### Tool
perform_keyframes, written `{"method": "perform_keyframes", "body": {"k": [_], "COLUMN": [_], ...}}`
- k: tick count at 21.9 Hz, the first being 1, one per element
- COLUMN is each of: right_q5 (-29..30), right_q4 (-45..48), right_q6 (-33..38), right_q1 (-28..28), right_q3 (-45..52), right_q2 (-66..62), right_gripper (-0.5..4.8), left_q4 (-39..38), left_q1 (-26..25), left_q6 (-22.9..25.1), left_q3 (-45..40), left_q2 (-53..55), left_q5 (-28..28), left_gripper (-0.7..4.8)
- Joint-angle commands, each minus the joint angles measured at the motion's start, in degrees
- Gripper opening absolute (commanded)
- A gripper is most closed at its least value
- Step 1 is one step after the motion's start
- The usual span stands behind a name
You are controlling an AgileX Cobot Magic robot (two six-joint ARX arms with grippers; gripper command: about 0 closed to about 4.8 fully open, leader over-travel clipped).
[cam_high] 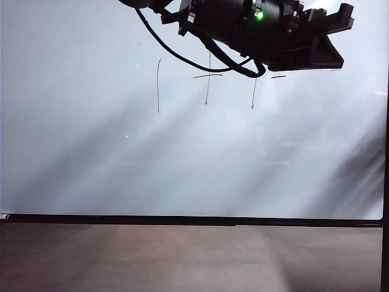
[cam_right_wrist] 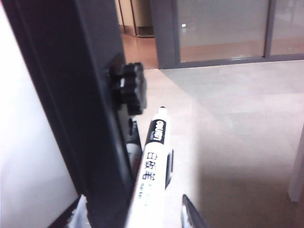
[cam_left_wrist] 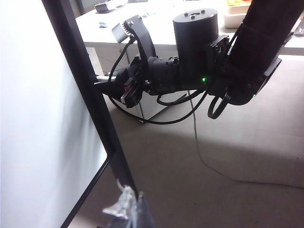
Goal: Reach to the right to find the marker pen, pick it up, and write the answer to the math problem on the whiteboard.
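Marker pen (cam_right_wrist: pixel 152 175) stands beside the whiteboard (cam_high: pixel 182 164), just off its black frame (cam_right_wrist: pixel 71 109) at the right edge, tip pointing away from our right wrist camera. Our right gripper (cam_right_wrist: pixel 142 216) straddles the barrel with its fingers spread wide on either side, not yet clamped, so we judge the pick-up is in hand. Next we would close squarely on the barrel without knocking it against the frame. On the board the math problem (cam_high: pixel 206 85) has no answer after its dashes. Our left gripper (cam_left_wrist: pixel 126 209) waits near the frame's lower corner; its fingers are shut on nothing.
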State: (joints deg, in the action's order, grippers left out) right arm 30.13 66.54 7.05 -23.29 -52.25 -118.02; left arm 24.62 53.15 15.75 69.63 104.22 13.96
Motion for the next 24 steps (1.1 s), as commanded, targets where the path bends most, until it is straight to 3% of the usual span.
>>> {"method": "perform_keyframes", "body": {"k": [1, 2, 3, 6, 8, 11, 13, 16, 22, 24], "right_q5": [-0.7, -0.7, -0.7, -0.7, -0.6, -0.7, -3.6, -10.4, -14.2, -15.2], "right_q4": [1.0, 1.0, 1.0, 1.3, 1.7, 7.7, 7.6, -2.3, -22.6, -34.1], "right_q6": [0.0, 0.0, 0.0, 0.0, 0.2, 6.3, 6.5, 6.4, 8.3, 8.2], "right_q1": [0.0, 0.0, 0.0, 0.0, -0.3, -1.9, -3.8, -6.8, -9.4, -9.4], "right_q3": [-0.1, -0.1, -0.1, -0.1, -0.1, 0.1, 0.8, 3.5, 11.0, 11.5], "right_q2": [0.3, 0.2, 0.1, 0.1, 0.1, 1.2, 5.9, 18.8, 49.7, 60.5], "right_gripper": [1.74, 1.56, 0.90, -0.06, -0.06, -0.06, -0.06, -0.06, -0.06, -0.06], "left_q4": [0.7, 0.7, 0.7, 0.7, 0.7, 0.7, 0.7, 0.7, 0.7, 0.8], "left_q1": [0.0, 0.0, 0.0, 0.0, 0.0, 0.0, 0.0, 0.0, 0.0, 0.0], "left_q6": [-0.1, -0.1, -0.1, -0.1, -0.1, -0.1, -0.1, -0.1, -0.1, -0.1], "left_q3": [0.3, 0.3, 0.3, 0.3, 0.3, 0.3, 0.3, 0.3, 0.3, 0.3], "left_q2": [-0.3, -0.3, -0.3, -0.3, -0.3, -0.3, -0.3, -0.3, -0.3, -0.3], "left_q5": [0.2, 0.2, 0.2, 0.2, 0.2, 0.2, 0.2, 0.2, 0.2, 0.2], "left_gripper": [-0.05, -0.05, -0.05, -0.05, -0.05, -0.05, -0.05, -0.05, -0.05, -0.05]}}
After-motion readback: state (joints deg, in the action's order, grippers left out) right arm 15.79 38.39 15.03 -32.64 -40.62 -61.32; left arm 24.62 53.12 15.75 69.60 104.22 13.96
